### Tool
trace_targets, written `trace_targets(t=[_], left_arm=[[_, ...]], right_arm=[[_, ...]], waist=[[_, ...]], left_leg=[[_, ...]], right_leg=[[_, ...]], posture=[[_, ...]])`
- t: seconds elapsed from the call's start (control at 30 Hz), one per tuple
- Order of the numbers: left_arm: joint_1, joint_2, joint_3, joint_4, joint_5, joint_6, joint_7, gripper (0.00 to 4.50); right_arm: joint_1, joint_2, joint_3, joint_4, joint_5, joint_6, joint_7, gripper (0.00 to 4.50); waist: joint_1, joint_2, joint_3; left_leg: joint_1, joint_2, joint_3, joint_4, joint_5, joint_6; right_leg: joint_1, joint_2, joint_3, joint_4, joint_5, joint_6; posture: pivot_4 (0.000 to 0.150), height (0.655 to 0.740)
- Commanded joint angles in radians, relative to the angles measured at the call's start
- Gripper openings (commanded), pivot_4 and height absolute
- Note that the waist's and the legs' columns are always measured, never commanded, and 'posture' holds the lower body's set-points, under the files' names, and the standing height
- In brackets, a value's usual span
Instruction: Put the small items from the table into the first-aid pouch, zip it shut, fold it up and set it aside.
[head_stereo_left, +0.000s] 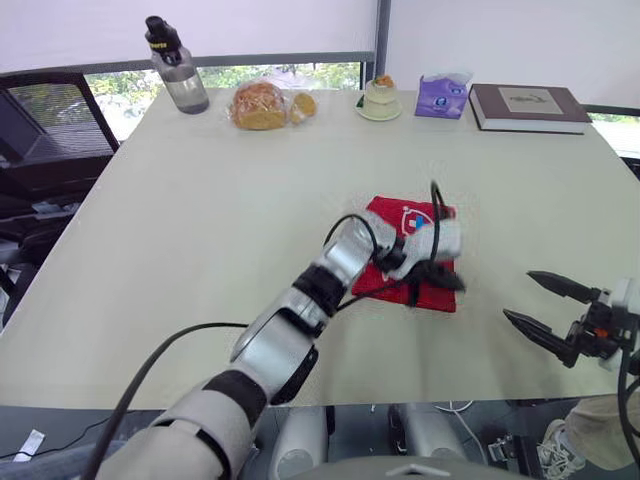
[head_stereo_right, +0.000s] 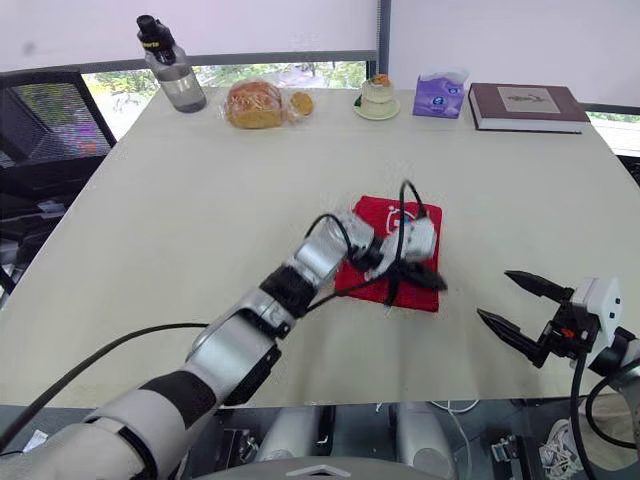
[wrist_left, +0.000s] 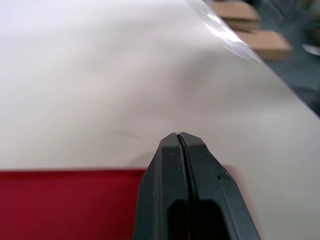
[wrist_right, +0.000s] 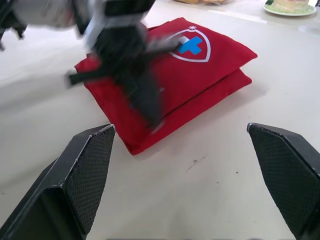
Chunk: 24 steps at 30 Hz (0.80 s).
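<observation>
The red first-aid pouch (head_stereo_left: 392, 224) with a white shield and blue cross lies folded in two layers in the middle of the table; in the right wrist view the pouch (wrist_right: 200, 70) is plainly doubled over. My left gripper (head_stereo_left: 442, 276) is shut with nothing between its fingers and rests over the pouch's near right edge; the left wrist view has its closed fingertips (wrist_left: 181, 145) above the red fabric. My right gripper (head_stereo_left: 540, 304) hangs open near the table's front right edge, to the right of the pouch and apart from it.
Along the far edge stand a water bottle (head_stereo_left: 176, 66), bagged bread (head_stereo_left: 262, 104), a small dessert on a plate (head_stereo_left: 380, 100), a purple tissue pack (head_stereo_left: 441, 96) and a dark book (head_stereo_left: 526, 106). A black office chair (head_stereo_left: 45, 125) stands at the left.
</observation>
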Motion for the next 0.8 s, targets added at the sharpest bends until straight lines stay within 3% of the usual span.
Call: trace_targets(t=[0.03, 0.2, 0.3, 0.5, 0.67, 0.8], left_arm=[[-0.070, -0.004, 0.039, 0.150, 0.027, -0.081, 0.113, 0.02], [-0.140, -0.008, 0.056, 0.351, 0.075, -0.101, 0.214, 0.02], [-0.156, -0.019, 0.077, 0.440, 0.102, -0.079, 0.374, 0.02], [-0.173, -0.018, 0.142, 0.491, 0.104, -0.090, 0.580, 0.02], [-0.193, 0.016, 0.272, 0.484, 0.033, -0.153, 0.662, 0.02], [-0.194, 0.076, 0.344, 0.448, -0.015, -0.250, 0.553, 0.02]], right_arm=[[0.001, -0.001, -0.023, -0.016, 0.004, -0.026, -0.004, 4.50], [-0.001, 0.004, -0.025, -0.026, 0.000, -0.038, -0.022, 4.50], [0.019, 0.003, -0.029, -0.038, -0.004, -0.043, -0.027, 4.50], [0.049, 0.003, -0.029, -0.074, 0.000, -0.028, -0.051, 4.50], [0.039, -0.005, -0.014, -0.083, 0.001, -0.010, -0.071, 4.50], [0.007, -0.018, -0.004, -0.067, 0.002, -0.002, -0.066, 4.50]], waist=[[-0.001, 0.000, 0.000], [-0.002, 0.000, 0.000], [-0.001, 0.000, 0.000], [-0.011, 0.000, 0.000], [-0.027, 0.000, 0.000], [-0.027, 0.000, 0.001]], left_leg=[[0.000, 0.000, 0.000, 0.000, 0.000, 0.000], [0.000, 0.000, 0.000, -0.002, 0.000, 0.000], [0.000, -0.001, 0.000, -0.002, 0.000, 0.000], [0.002, -0.001, -0.001, -0.002, 0.000, 0.000], [0.001, -0.001, -0.001, -0.002, 0.000, 0.000], [0.000, -0.001, -0.001, -0.003, 0.000, 0.000]], right_leg=[[0.000, 0.000, 0.000, 0.000, 0.000, 0.001], [0.000, 0.000, 0.000, -0.001, -0.001, 0.002], [0.000, 0.000, 0.000, -0.001, -0.001, 0.002], [0.000, 0.000, 0.001, 0.000, -0.001, 0.002], [-0.001, 0.001, 0.001, 0.000, -0.001, 0.002], [-0.003, 0.001, 0.001, 0.001, -0.001, 0.002]], posture=[[0.150, 0.7400], [0.150, 0.7400], [0.150, 0.7400], [0.150, 0.7400], [0.150, 0.7400], [0.150, 0.7400]])
